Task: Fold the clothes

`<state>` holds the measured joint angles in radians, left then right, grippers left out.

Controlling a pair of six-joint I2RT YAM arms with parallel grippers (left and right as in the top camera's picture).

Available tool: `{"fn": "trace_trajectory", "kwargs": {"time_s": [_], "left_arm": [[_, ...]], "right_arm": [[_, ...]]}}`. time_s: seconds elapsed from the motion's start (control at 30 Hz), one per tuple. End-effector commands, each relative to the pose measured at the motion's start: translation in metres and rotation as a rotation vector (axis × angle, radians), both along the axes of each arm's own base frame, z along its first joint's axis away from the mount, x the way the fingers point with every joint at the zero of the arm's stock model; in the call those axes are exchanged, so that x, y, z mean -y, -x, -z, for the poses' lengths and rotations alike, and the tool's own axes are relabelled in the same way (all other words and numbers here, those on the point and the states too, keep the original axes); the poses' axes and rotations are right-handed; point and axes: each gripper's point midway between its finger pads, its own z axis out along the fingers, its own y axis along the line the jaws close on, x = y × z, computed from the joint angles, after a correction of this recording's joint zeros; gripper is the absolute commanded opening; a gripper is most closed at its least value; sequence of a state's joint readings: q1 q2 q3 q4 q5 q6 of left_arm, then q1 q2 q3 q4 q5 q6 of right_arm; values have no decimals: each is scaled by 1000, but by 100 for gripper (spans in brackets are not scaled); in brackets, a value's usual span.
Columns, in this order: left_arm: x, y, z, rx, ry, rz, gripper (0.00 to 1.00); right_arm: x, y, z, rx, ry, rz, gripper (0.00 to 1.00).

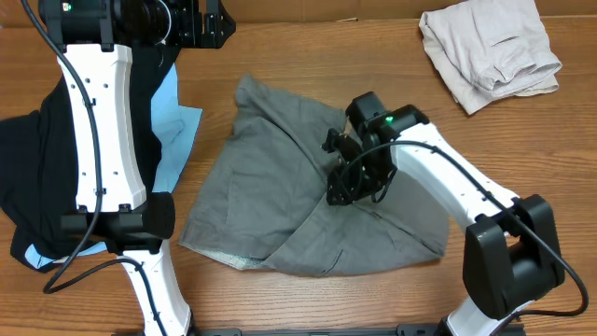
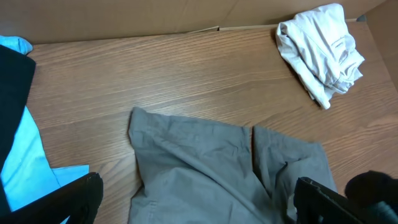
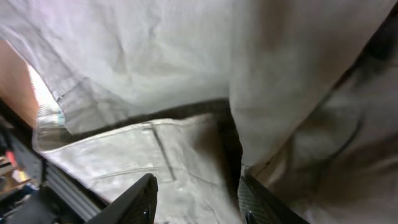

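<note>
A grey garment (image 1: pixel 280 187) lies spread and partly folded over on the wooden table; it also shows in the left wrist view (image 2: pixel 205 168) and fills the right wrist view (image 3: pixel 186 74). My right gripper (image 1: pixel 347 185) is just above the garment's middle, its fingers (image 3: pixel 199 190) apart with cloth and a fold edge lying beneath them. My left gripper (image 1: pixel 210 23) is raised at the table's far left, open wide and empty (image 2: pixel 198 183), above the garment's far edge.
A crumpled beige garment (image 1: pixel 490 47) lies at the far right corner, also in the left wrist view (image 2: pixel 323 46). A black garment (image 1: pixel 28 168) and a light blue cloth (image 1: pixel 173 121) lie at the left. A cardboard wall (image 2: pixel 124 18) runs along the back.
</note>
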<state>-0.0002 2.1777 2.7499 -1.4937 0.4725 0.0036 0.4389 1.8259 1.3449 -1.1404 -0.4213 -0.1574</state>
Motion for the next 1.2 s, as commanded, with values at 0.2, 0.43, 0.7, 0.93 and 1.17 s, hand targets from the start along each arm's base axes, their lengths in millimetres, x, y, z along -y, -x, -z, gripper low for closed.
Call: {"fn": "trace_trajectory", "kwargs": {"time_s": [0.2,0.43,0.7,0.93,1.17], "left_arm": [[3,-1,4,1,-18,18,100],[3,-1,4,4,-23,23,100],[3,-3,8,-5,-23,23,100],[3,-2,29,-57,-35,43,100],[3,-3,44,-96,-36,47,100]], "right_arm": [[10,-17,10,110,65,1,49],[4,-1,14,41,14,-2,45],[54,-53,28,220,336,348,50],[69,-50,38,160,405,533,52],[60,-32,71,53,370,511,63]]}}
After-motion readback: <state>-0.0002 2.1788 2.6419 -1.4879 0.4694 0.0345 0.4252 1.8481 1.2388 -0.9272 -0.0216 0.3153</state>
